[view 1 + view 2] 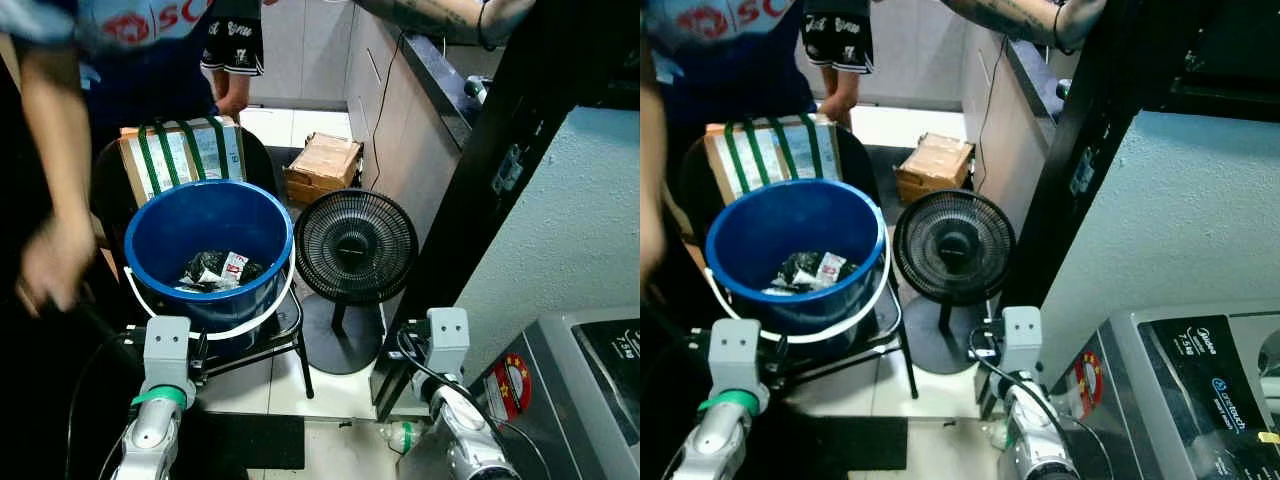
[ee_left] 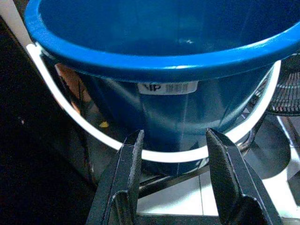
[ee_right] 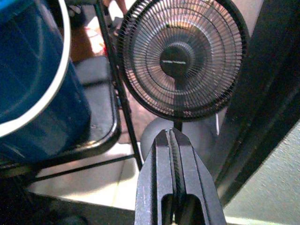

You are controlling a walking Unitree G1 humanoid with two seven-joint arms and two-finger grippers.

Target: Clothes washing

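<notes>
A blue bucket [image 1: 200, 220] stands on a black folding chair [image 3: 101, 117], just ahead of me on the left. Dark crumpled clothes [image 1: 215, 270] with white and red patches lie at its bottom. The bucket's white handle [image 2: 164, 156] hangs down its near side. My left gripper [image 2: 174, 133] is open, close in front of the bucket's wall, and the handle runs across the gap between its fingers without touching them. My right gripper [image 3: 172, 133] is shut on nothing and points at a black floor fan [image 1: 355, 245] to the right of the bucket. A grey washing machine [image 1: 580, 390] stands at the lower right.
A person stands behind and left of the bucket, one blurred hand [image 1: 50, 265] low at the left. A strapped box [image 1: 185, 150] leans behind the bucket. A cardboard box [image 1: 325, 160] sits on the floor further back. A plastic bottle [image 1: 405, 437] and a black mat [image 1: 250, 440] lie near my feet.
</notes>
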